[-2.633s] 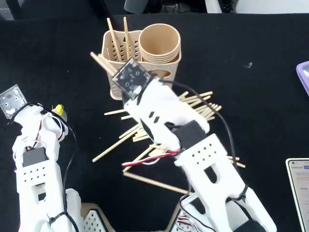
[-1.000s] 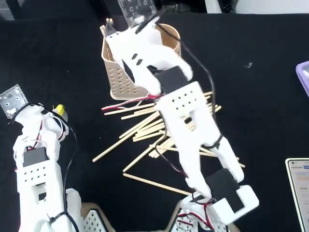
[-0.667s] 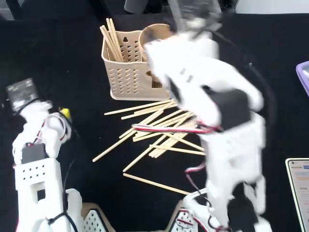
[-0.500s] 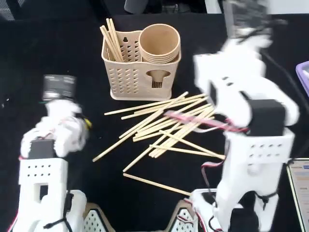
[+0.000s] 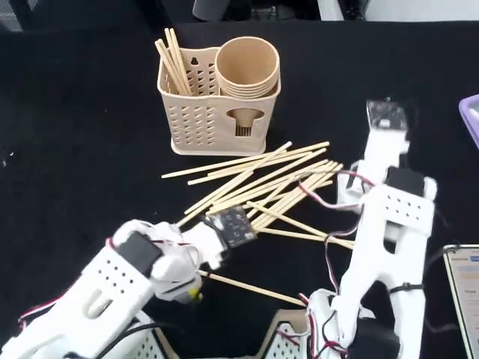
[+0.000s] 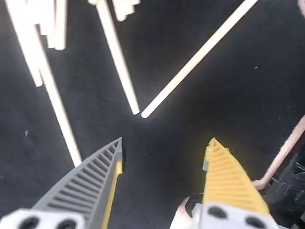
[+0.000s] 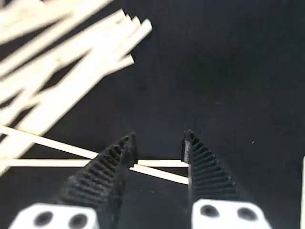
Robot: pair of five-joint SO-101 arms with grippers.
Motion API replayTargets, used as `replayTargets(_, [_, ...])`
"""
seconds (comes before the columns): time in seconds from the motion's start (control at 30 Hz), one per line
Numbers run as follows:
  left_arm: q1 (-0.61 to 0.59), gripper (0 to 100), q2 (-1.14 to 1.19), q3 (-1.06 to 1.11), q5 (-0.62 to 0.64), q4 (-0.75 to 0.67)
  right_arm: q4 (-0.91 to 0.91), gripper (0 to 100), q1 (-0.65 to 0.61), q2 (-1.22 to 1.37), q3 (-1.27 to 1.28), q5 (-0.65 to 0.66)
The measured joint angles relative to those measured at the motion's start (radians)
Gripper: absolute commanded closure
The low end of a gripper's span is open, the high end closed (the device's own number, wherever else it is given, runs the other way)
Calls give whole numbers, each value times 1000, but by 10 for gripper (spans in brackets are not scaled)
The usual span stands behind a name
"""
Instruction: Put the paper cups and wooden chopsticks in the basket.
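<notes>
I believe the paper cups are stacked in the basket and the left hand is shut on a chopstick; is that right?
Not quite. The left hand is open and holds nothing, above the loose chopsticks, as the left wrist view shows. The paper cups are indeed stacked in the basket.

Black tabletop (image 5: 82,112); purple item (image 5: 471,112) at right edge; lit screen (image 5: 464,288) lower right.
</notes>
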Motion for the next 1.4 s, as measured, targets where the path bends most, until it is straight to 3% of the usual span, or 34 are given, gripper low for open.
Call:
replayTargets(0.17, [100,726,201,-15,14,-83,-87,836,63,0,137,28])
replayTargets(0.43, [213,726,583,-238,52,-138,-169,836,189,0,276,28])
replayTargets(0.7, [239,727,839,-399,61,-199,-276,836,203,-2,381,32])
replayTargets(0.93, [241,735,905,-434,61,-272,-282,836,203,-2,385,32])
replayTargets(1.27, [180,967,905,-433,61,-299,-296,836,203,-3,394,32])
replayTargets(1.4, [170,970,905,-423,57,-299,-296,836,203,-3,394,32])
